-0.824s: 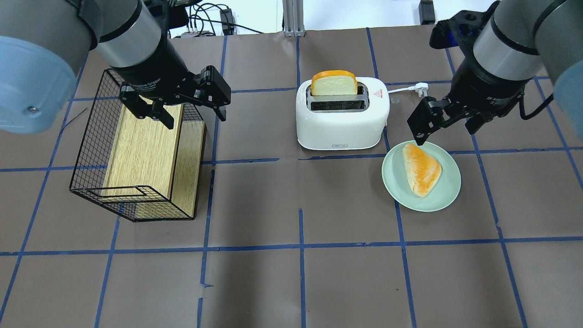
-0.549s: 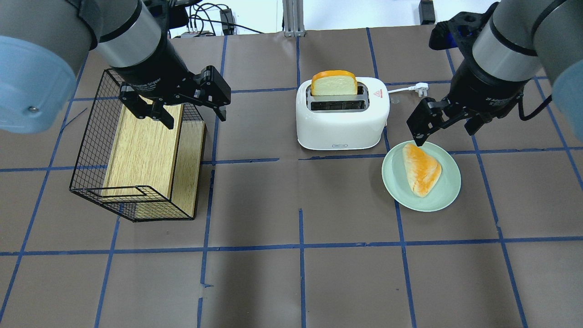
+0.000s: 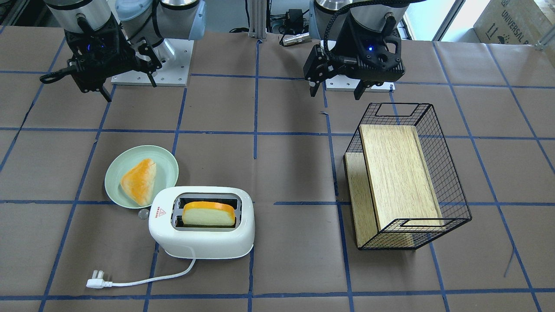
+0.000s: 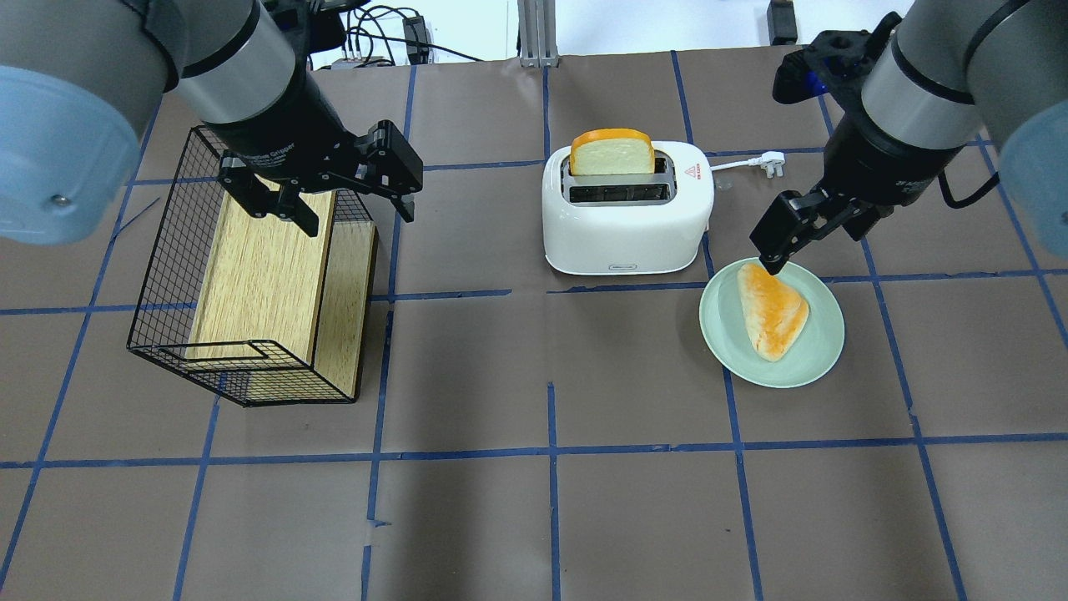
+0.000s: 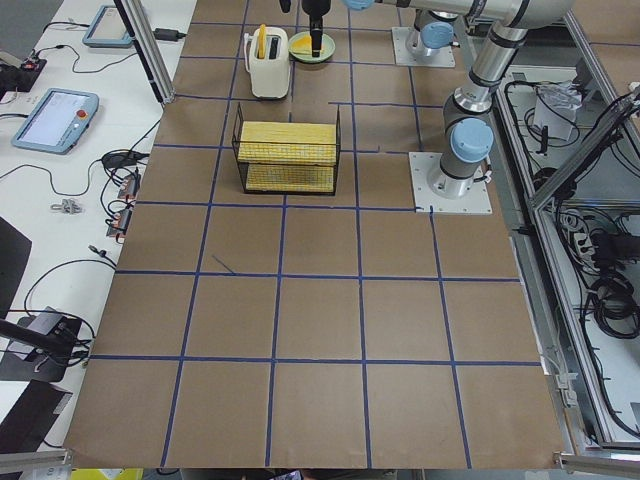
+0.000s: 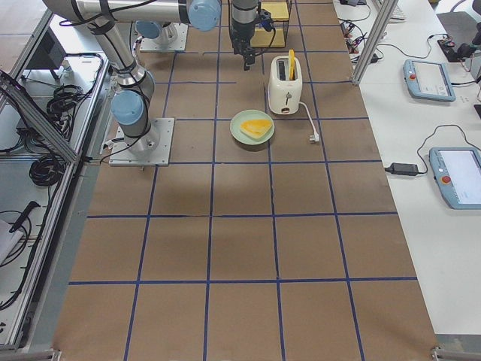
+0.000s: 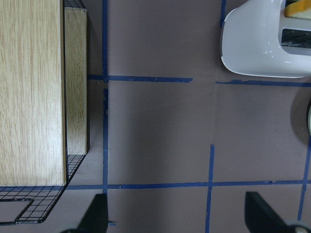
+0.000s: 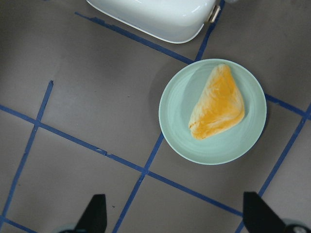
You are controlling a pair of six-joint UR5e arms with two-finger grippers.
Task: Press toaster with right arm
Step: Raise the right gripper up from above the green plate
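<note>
The white two-slot toaster (image 4: 626, 221) stands at the table's far middle with a slice of bread (image 4: 612, 152) upright in its far slot. It also shows in the front view (image 3: 201, 236) and at the top of the right wrist view (image 8: 155, 17). Its small knob (image 3: 143, 213) is on the end that faces the plate. My right gripper (image 4: 822, 244) is open and empty. It hangs above the table to the right of the toaster, over the far rim of the plate, apart from the toaster. My left gripper (image 4: 357, 213) is open and empty above the wire basket.
A pale green plate (image 4: 822, 351) with a triangular pastry (image 4: 772, 310) lies right of the toaster, close to its front corner. The toaster's white cord ends in a plug (image 4: 772, 161) behind my right gripper. A black wire basket (image 4: 158, 250) holding a wooden box lies at the left.
My right gripper has shifted slightly left and turned a little, its near finger now over the plate's far rim. The left arm, toaster and plate have not moved.
</note>
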